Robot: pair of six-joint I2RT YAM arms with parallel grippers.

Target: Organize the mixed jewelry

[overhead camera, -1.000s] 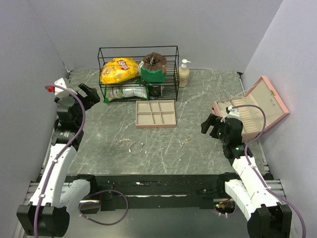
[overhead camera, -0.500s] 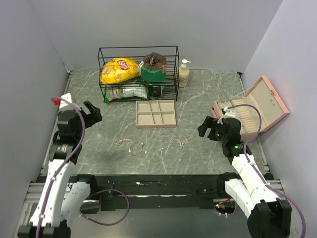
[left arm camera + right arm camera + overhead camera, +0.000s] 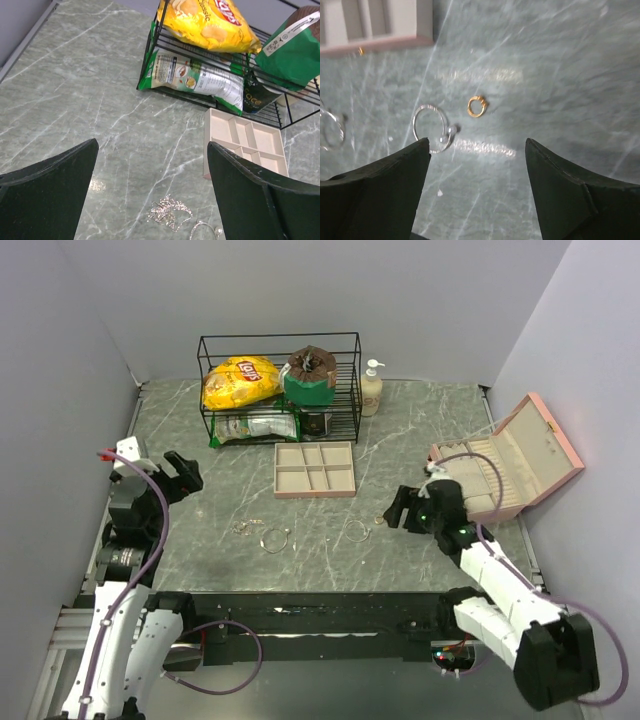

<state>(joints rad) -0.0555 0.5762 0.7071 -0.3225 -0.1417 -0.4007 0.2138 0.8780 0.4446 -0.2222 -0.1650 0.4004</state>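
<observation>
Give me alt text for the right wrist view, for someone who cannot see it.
The right gripper hangs open and empty above the marbled green tabletop; ahead of it lie a small gold ring and, left of that, a silver wire hoop. A corner of the beige compartment tray shows at top left, a second hoop at the left edge.

Probably a robotics lab: plain grey screens (image 3: 300,290) enclose a marble-patterned tabletop (image 3: 420,430), two cabled robot arms (image 3: 118,575) bolted at its edge.
</observation>
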